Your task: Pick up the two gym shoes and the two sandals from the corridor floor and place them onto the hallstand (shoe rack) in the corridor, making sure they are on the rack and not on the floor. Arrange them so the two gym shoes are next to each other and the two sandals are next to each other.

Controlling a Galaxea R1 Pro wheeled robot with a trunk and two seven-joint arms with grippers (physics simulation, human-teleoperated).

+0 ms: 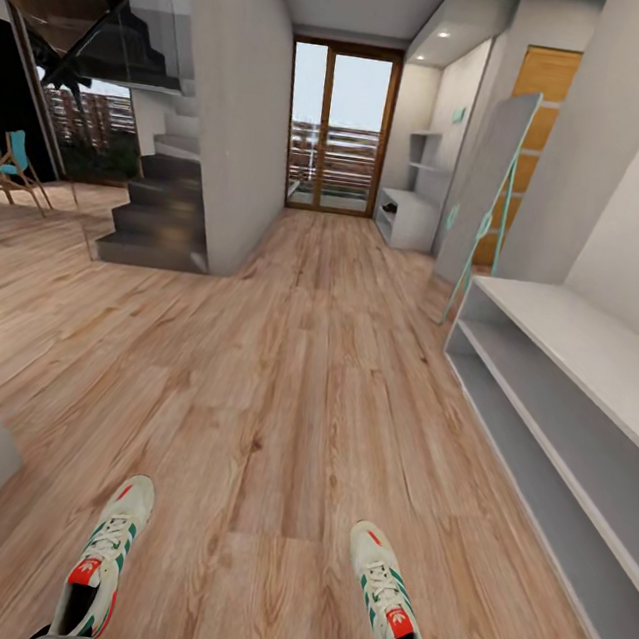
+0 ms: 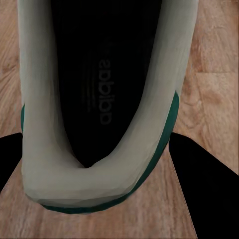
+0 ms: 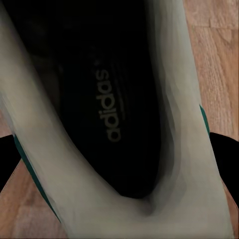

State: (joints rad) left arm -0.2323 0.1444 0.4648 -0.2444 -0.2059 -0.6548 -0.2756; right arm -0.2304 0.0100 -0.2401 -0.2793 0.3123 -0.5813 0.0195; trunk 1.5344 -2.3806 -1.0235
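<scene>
Down the corridor, two gym shoes are held up above the floor, one at each arm.

From the head camera, the left shoe (image 1: 101,563) and the right shoe (image 1: 390,611) sit low in the frame, toes pointing ahead, well apart over the wood floor (image 1: 292,376); grey gripper parts just show under their heels. The grey rack (image 1: 572,393) stands along the right wall, a leaning mirror (image 1: 486,200) beyond it, stairs (image 1: 163,208) on the left and a glass door (image 1: 337,125) at the far end. At the left wrist, the left gripper (image 2: 99,199) has dark fingers (image 2: 209,184) either side of the shoe's heel (image 2: 79,184), jaws closed on it. At the right wrist, the right gripper (image 3: 119,199) has its fingers (image 3: 226,154) flanking the other heel (image 3: 164,199), likewise clamped.
</scene>
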